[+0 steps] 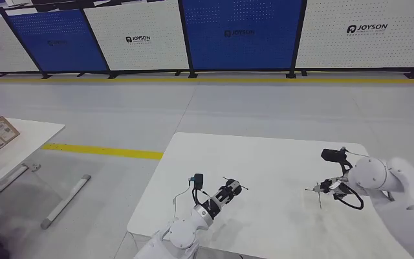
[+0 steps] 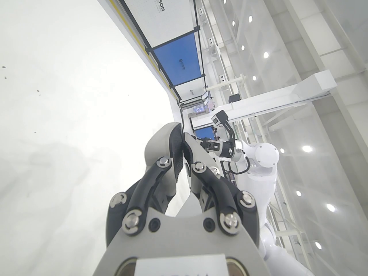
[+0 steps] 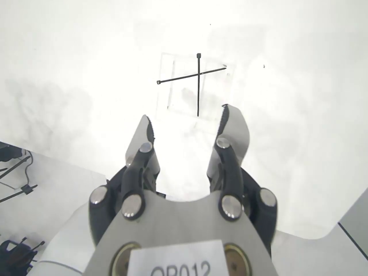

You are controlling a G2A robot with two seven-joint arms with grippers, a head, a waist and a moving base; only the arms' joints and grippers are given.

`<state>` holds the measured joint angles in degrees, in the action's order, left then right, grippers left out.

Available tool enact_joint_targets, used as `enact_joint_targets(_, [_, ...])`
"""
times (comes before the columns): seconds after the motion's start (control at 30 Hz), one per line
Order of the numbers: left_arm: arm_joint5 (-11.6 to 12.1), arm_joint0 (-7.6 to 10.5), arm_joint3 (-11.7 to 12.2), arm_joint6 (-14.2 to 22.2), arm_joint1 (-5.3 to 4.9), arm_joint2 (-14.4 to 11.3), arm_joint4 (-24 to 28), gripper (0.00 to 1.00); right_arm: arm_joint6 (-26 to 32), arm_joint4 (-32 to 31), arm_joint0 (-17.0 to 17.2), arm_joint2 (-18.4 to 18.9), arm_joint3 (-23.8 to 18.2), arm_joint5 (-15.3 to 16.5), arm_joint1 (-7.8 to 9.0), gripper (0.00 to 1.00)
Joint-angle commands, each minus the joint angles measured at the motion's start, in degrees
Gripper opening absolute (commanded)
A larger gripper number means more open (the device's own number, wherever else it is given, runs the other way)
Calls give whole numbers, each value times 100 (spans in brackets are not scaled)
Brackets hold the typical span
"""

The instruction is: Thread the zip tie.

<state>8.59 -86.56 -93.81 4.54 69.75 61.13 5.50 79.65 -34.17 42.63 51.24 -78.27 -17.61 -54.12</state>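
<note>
Overhead, the white counter (image 1: 272, 162) carries both arms. The left pincer (image 1: 237, 188) sits toward the near left corner, drawn shut, and a thin black zip tie (image 1: 245, 188) runs crosswise at its tip, apparently pinched there. Over by the right edge, the right pincer (image 1: 320, 189) hangs just above the crossed ties (image 1: 319, 199), two more black strips lying flat on the counter, well apart from the one at the left arm. Seen from the left wrist, the left pincer (image 2: 182, 142) has its ribbed pads (image 2: 176, 142) pressed tight together, with the counter (image 2: 72, 87) lying to one side of it; what sits between the pads I cannot tell from this angle. Seen from the right wrist, the right pincer (image 3: 187, 114) stands wide open and holds nothing, its fingers (image 3: 233, 127) spread just short of the crossed ties (image 3: 198, 74). These two cross in a plus shape, each with a small square head at one end, inside a faint rectangular outline (image 3: 165, 87) on the counter (image 3: 86, 44). One strip's tail tip ends between the fingertips.
</note>
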Motion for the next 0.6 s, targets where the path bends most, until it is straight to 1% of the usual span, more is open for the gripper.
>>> enact_joint_targets(0.0, [0, 0, 0, 0, 0, 0, 0, 0, -1, 20, -81, -124, 85, -38, -34, 35])
enact_joint_targets(0.17, [0, 0, 0, 0, 0, 0, 0, 0, -1, 74, -286, -422, 360, -89, -122, 36])
enact_joint_targets(0.27, [0, 0, 0, 0, 0, 0, 0, 0, -1, 94, -362, -548, 494, -100, -162, 35])
enact_joint_targets(0.33, [0, 0, 0, 0, 0, 0, 0, 0, -1, 107, -407, -636, 595, -113, -193, 31])
enact_joint_targets(0.47, [0, 0, 0, 0, 0, 0, 0, 0, -1, 124, -486, -773, 793, -155, -264, 27])
enact_joint_targets(0.53, [0, 0, 0, 0, 0, 0, 0, 0, -2, 138, -533, -827, 921, -160, -306, 21])
enact_joint_targets(0.57, [0, 0, 0, 0, 0, 0, 0, 0, -7, 142, -550, -851, 968, -157, -325, 22])
